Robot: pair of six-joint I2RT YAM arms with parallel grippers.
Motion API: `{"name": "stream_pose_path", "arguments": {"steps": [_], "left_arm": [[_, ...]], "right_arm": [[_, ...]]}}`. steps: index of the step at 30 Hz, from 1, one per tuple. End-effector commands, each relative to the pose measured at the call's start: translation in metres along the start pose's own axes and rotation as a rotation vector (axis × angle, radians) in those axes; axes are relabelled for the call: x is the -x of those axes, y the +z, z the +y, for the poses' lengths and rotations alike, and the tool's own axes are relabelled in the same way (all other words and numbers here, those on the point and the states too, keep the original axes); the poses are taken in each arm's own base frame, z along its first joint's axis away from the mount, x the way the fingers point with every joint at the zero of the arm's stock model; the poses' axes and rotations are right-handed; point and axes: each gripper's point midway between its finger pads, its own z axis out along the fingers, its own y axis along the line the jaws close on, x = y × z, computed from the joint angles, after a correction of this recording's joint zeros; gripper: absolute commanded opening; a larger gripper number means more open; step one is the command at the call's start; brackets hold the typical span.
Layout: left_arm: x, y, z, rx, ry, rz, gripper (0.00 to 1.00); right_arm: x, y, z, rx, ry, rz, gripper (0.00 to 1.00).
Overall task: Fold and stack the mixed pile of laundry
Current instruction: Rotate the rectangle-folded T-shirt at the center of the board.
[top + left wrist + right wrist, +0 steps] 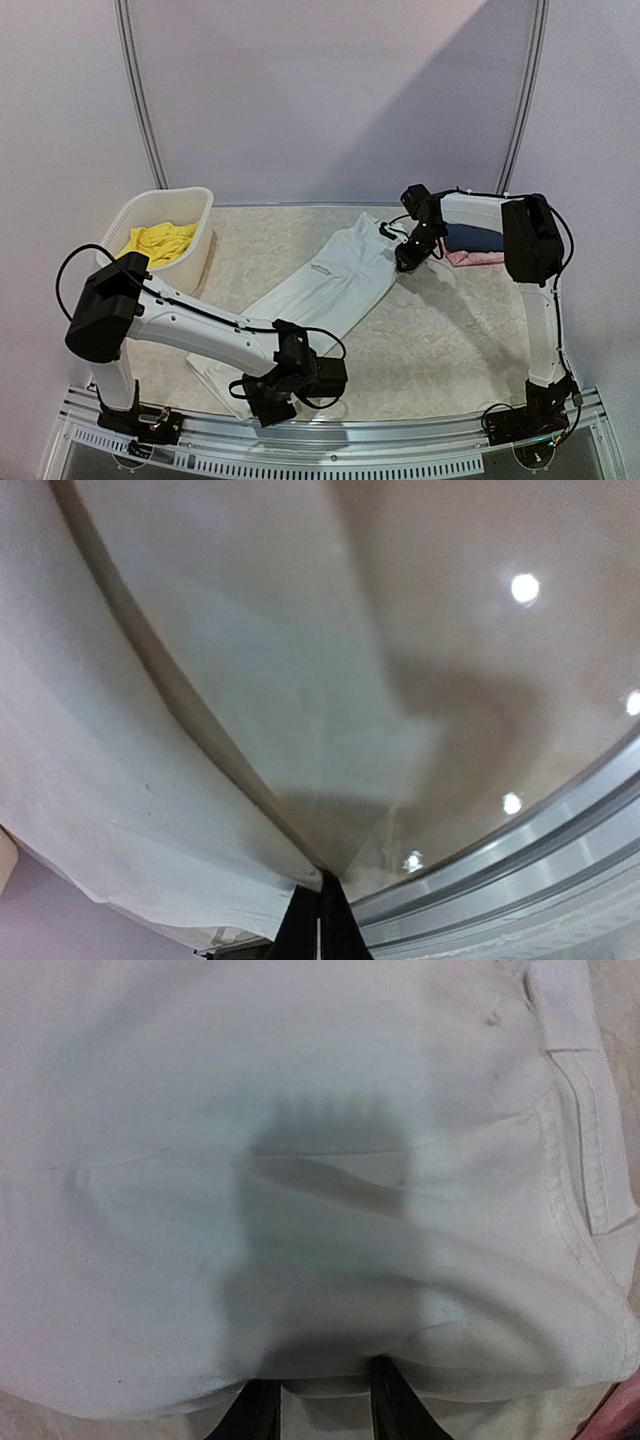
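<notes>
Left end effector [320, 892] was pinched shut on the long white cloth garment [335, 280]. Whether the right end effector [322, 1400] gripped was unclear. Lifting both ends evenly would have kept the cloth taut.

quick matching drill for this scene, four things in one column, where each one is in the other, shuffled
1 yellow garment
2 white garment
3 navy and pink clothes
4 left gripper

a far right of the table
b in the white basket
c near edge, shut on white garment
d diagonal across the middle

Pairs: 1-b, 2-d, 3-a, 4-c
</notes>
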Motion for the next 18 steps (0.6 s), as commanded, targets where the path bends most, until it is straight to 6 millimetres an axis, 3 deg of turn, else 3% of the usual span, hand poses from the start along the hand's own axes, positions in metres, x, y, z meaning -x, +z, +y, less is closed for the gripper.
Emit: {"name": "stream_pose_path", "arguments": {"steps": [1, 6, 10, 13, 18], "left_arm": [[0.022, -0.013, -0.018, -0.042, 0.08, -0.043, 0.0], [0.046, -0.029, -0.033, -0.082, 0.154, -0.076, 0.02], [0.083, -0.043, -0.045, -0.091, 0.198, -0.132, 0.06], [0.109, -0.05, -0.057, -0.11, 0.232, -0.175, 0.07], [0.134, -0.05, -0.07, -0.122, 0.281, -0.2, 0.09]], "right_arm": [[0.017, 0.027, -0.017, -0.061, -0.013, 0.029, 0.32], [0.052, 0.035, -0.032, -0.142, -0.051, -0.009, 0.33], [0.073, 0.039, -0.036, -0.17, -0.101, -0.037, 0.34], [0.083, 0.041, -0.036, -0.184, -0.134, -0.07, 0.35], [0.099, 0.035, -0.04, -0.2, -0.176, -0.129, 0.36]]}}
